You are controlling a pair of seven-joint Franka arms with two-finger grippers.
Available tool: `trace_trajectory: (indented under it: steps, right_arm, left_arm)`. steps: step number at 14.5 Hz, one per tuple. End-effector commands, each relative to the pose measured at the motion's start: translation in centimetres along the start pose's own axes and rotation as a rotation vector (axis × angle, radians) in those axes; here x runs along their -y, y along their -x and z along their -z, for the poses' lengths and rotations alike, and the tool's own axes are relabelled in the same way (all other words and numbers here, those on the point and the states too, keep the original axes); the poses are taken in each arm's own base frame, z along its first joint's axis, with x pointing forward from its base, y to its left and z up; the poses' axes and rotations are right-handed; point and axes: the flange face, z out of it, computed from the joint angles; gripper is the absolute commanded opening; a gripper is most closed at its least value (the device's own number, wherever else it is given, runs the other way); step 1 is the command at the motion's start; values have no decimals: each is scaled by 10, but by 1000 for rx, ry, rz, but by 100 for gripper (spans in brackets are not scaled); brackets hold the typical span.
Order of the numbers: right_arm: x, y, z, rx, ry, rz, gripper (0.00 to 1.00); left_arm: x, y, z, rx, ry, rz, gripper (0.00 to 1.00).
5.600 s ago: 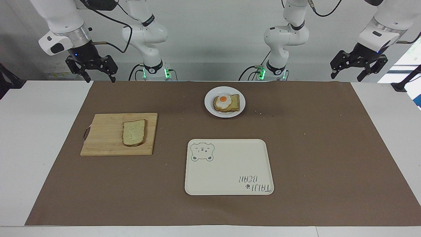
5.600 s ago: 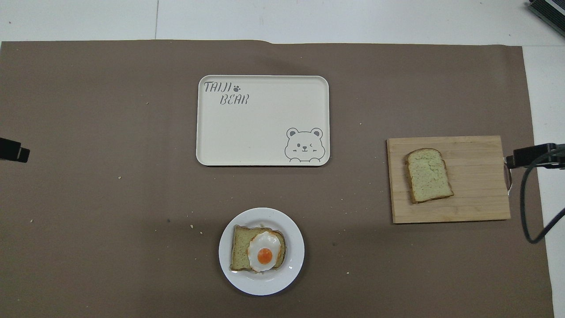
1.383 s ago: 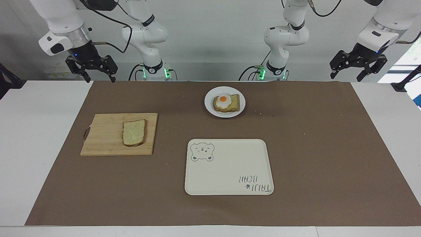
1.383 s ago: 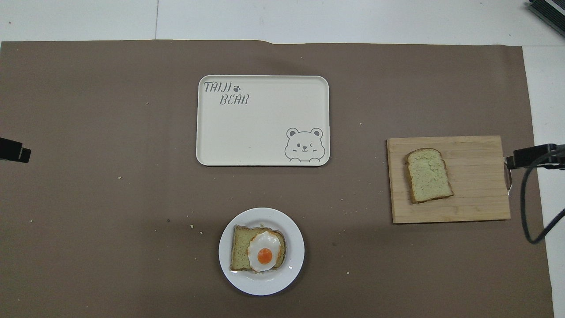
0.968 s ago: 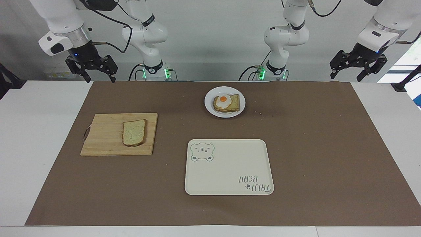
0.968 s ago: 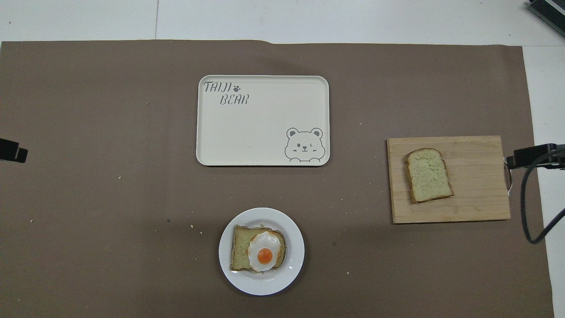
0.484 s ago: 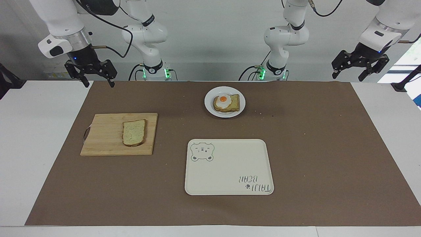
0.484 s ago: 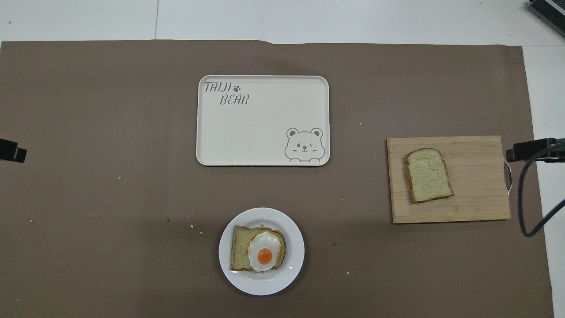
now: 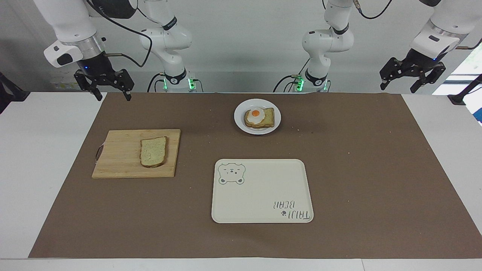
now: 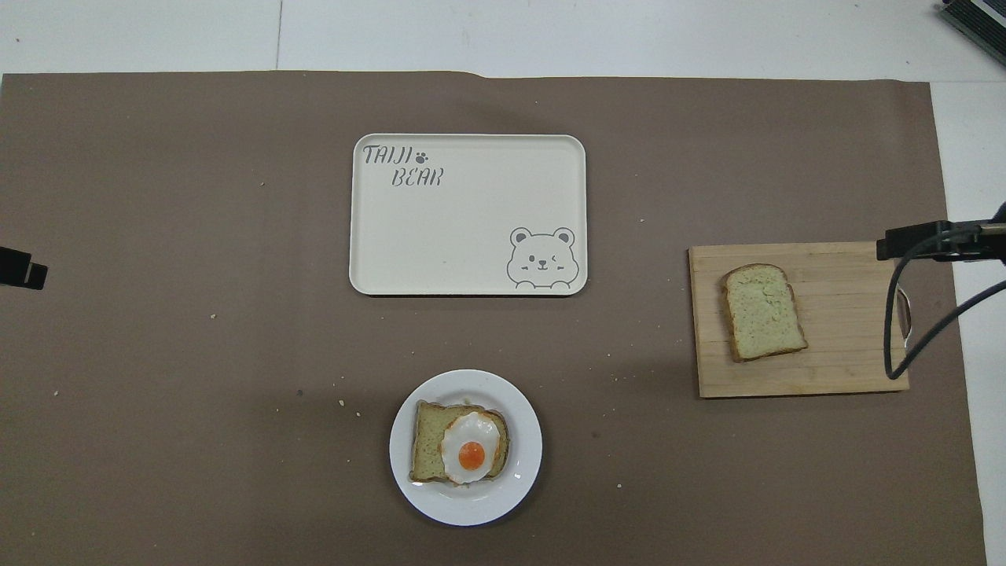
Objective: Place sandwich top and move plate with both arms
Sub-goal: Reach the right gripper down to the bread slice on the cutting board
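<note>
The sandwich top (image 9: 153,151) (image 10: 762,310), a plain speckled slice, lies flat on a wooden cutting board (image 9: 120,154) (image 10: 849,354). The small white plate (image 9: 238,117) (image 10: 523,487) sits near the robots, mid-table, and bears a toast slice with a fried egg (image 9: 259,117) (image 10: 464,452). My right gripper (image 9: 113,98) hangs open and empty, raised over the mat's edge at the robots' end, apart from the board. Its black tip (image 10: 916,240) shows over the board's corner from overhead. My left gripper (image 9: 398,88) (image 10: 22,267) waits open and empty at the other end.
A cream rectangular tray with a bear drawing (image 9: 263,192) (image 10: 471,228) lies farther from the robots than the plate. A brown mat (image 9: 357,169) covers most of the white table, with crumbs scattered on it. A cable loops down from the right arm (image 10: 904,330).
The right gripper has dropped a little and shifted toward the cutting board, its tip now over the board's corner in the overhead view. The left gripper has barely moved. Bread and plate lie as before.
</note>
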Motion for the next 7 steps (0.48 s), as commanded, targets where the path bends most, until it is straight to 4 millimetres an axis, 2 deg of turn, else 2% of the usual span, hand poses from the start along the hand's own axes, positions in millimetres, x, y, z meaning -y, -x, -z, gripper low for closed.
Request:
trace_trajectory:
  steps: [1, 7]
  right_arm:
    - [-1, -3, -10, -10, 12, 26, 100]
    - [-1, -19, -23, -58, 17, 26, 100]
  left_arm:
    - [0, 8, 0, 5, -7, 9, 100]
    - [0, 8, 0, 5, -7, 9, 100]
